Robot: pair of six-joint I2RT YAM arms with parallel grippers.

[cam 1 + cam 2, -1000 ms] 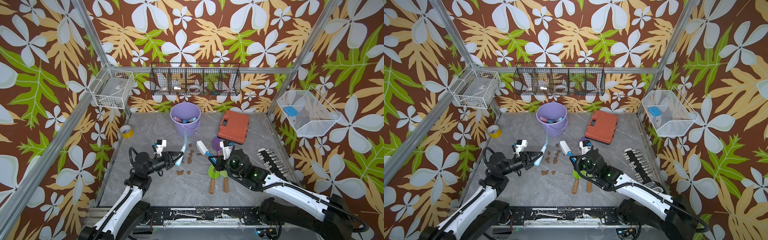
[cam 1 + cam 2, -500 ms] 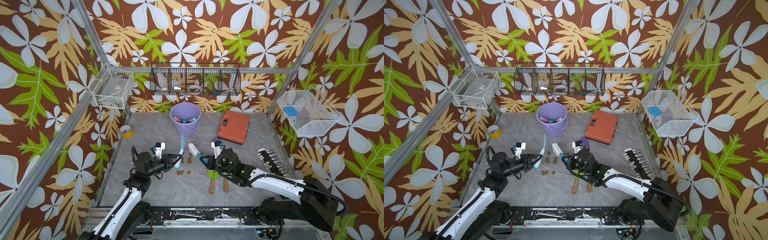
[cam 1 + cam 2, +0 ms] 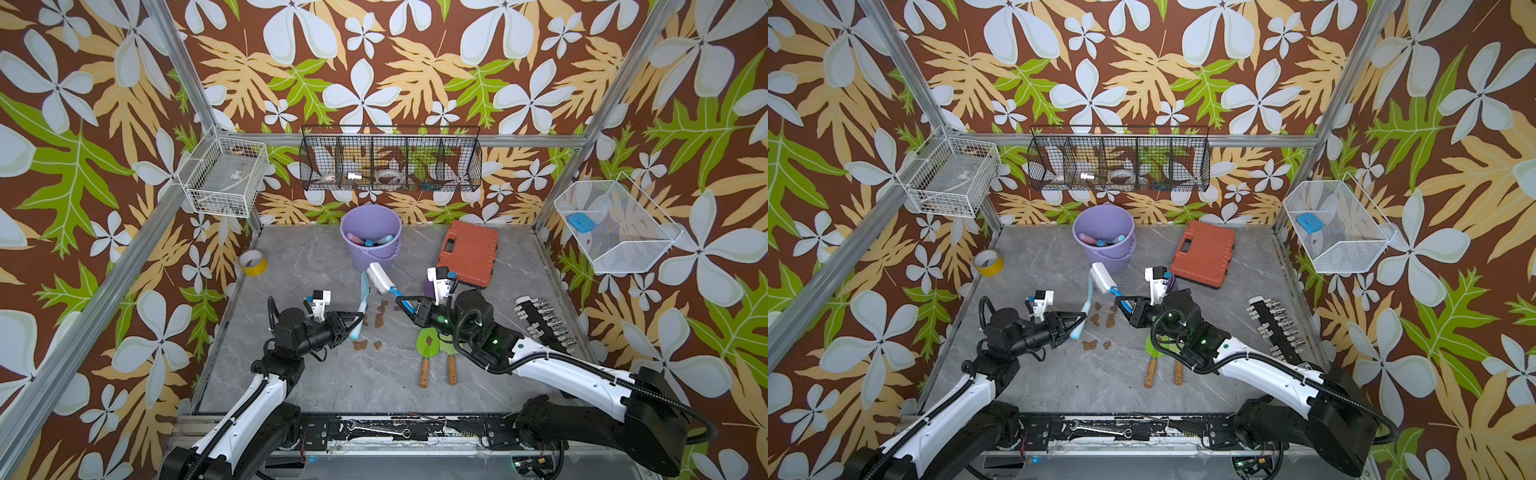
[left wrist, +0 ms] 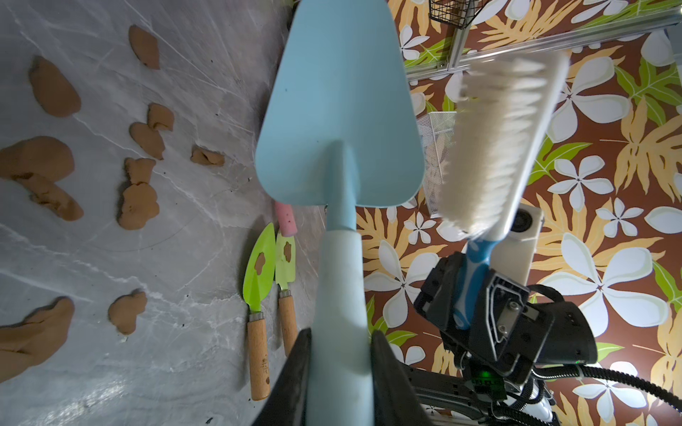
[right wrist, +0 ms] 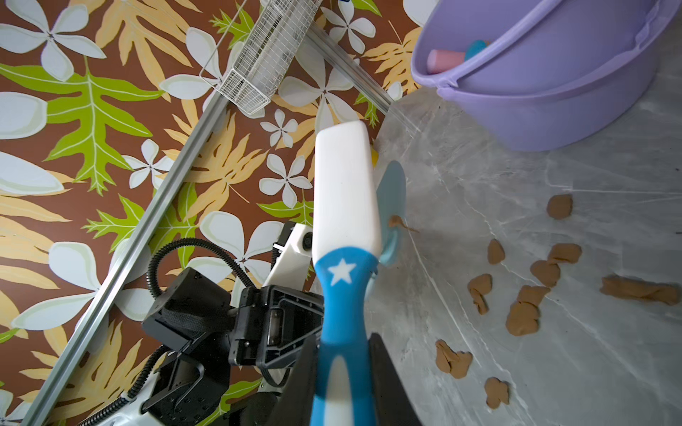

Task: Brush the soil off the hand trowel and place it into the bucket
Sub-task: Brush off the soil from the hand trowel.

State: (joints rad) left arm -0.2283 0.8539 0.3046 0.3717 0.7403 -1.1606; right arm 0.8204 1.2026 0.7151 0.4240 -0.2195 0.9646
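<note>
My left gripper is shut on the pale handle of a light-blue hand trowel, blade pointing toward the bucket. My right gripper is shut on the blue handle of a white brush, whose bristles face the blade from close beside it. A small soil blob clings to the blade's far face. Several soil blobs lie on the table below. The lavender bucket stands behind, holding other tool handles.
Two green trowels with wooden handles and soil patches lie under my right arm. An orange case sits back right, a socket rail at the right edge, a yellow tape roll at the left wall. Wire baskets hang on the walls.
My right gripper has carried the brush left and back, so its head now sits beside the trowel blade. The left gripper and trowel have come down a little.
</note>
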